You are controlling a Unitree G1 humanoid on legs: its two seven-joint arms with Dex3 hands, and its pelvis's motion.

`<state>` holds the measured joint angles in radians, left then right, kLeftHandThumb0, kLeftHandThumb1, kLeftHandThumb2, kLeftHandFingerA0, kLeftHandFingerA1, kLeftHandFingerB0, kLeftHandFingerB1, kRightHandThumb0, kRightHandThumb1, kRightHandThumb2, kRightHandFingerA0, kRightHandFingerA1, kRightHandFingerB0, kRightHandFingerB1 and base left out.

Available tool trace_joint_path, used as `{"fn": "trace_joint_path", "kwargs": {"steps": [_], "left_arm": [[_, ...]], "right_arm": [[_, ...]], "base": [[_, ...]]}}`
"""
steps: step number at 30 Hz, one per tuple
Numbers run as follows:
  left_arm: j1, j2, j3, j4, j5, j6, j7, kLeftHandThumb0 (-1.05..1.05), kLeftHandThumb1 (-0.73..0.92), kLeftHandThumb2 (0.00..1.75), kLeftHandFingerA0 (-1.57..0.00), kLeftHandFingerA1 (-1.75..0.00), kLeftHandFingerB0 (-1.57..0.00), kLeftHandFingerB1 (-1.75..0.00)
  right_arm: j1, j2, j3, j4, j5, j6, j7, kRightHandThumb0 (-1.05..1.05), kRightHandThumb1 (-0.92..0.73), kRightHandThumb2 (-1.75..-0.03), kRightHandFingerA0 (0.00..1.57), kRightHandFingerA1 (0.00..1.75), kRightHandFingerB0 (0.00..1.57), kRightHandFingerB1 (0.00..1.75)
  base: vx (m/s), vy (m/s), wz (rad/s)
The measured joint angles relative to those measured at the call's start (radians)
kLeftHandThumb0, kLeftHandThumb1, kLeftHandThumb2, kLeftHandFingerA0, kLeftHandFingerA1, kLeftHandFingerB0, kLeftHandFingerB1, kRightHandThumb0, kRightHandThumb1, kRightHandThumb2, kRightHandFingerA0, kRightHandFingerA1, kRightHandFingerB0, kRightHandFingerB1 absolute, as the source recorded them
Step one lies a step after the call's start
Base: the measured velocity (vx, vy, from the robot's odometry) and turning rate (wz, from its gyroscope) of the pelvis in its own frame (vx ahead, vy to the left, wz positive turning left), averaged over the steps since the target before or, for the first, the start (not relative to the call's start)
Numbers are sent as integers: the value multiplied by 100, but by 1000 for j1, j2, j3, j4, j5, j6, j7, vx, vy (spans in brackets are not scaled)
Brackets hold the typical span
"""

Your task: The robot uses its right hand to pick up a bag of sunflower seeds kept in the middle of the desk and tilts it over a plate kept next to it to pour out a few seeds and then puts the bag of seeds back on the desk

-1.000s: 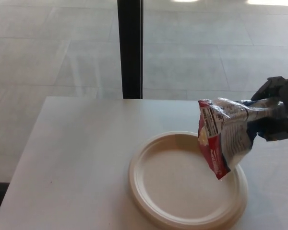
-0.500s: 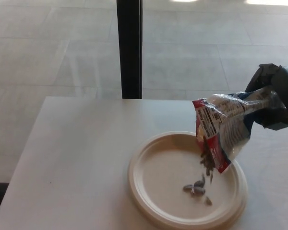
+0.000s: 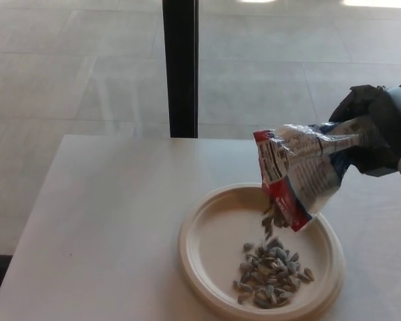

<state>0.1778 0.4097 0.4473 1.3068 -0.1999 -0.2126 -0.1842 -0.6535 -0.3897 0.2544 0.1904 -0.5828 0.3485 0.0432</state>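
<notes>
Head view, right edge: robot hand (image 3: pixel 377 130), the right one, black, closed around the crumpled rear end of the bag of sunflower seeds (image 3: pixel 301 170) and holding it in the air. Bag stretched out from that grip toward the left and tilted downward, red-trimmed open mouth at its lower left corner, printed label panel facing the camera. From the mouth, a small stream of seeds caught mid-fall, directly below and left of the hand. Under that, a heap of sunflower seeds (image 3: pixel 271 271) lying in the well of the plate (image 3: pixel 194 247), gathered toward the side nearer the hand and the near rim. Plate pale, round, with a raised rim, resting flat on the bench (image 3: pixel 107 221), bag hanging above its right half without touching it. Bench white and plain, spreading well to the left of the plate. Beyond the far edge, a grey tiled floor (image 3: pixel 67 67) and a dark upright post (image 3: pixel 180 67), up and left of the hand. No left hand anywhere in the frame.
</notes>
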Motion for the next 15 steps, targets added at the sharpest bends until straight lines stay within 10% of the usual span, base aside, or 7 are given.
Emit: {"fn": "trace_joint_path", "kwargs": {"steps": [4,5,6,7,10,11,15], "left_arm": [[0,6,1,0,-1,0,-1,-91,72,85,-54,-58,-52,-47],[0,7,1,0,0,0,0,-91,72,84,-54,-59,-52,-47],[1,8,0,-1,0,0,0,-95,72,85,-54,-58,-52,-46],[1,8,-2,-1,0,0,0,-91,88,67,-55,-54,-56,-41],[1,8,-1,0,0,0,-1,-95,71,83,-55,-57,-54,-46],[0,8,0,0,-1,0,-1,-96,72,85,-55,-57,-54,-46],[0,8,1,2,-1,0,-2,-85,87,66,-56,-52,-56,-41]], "right_arm": [[3,2,0,0,-1,7,0,-26,-58,-96,95,175,74,76],[4,2,0,0,-1,9,1,-25,-58,-97,93,175,71,139],[6,2,0,1,-1,14,2,-34,-52,-110,118,136,93,119],[7,3,0,2,-1,20,4,-28,-63,-90,89,175,72,165],[14,21,-15,19,1,48,4,-27,-67,-80,85,175,66,151],[19,32,-30,29,4,60,4,-42,-55,-96,117,138,91,121],[48,65,-89,44,26,91,4,-28,-59,-91,87,175,69,157]], "base": [[0,0,0],[0,0,0],[0,0,0],[0,0,0],[0,0,0],[0,0,0],[0,0,0]]}}
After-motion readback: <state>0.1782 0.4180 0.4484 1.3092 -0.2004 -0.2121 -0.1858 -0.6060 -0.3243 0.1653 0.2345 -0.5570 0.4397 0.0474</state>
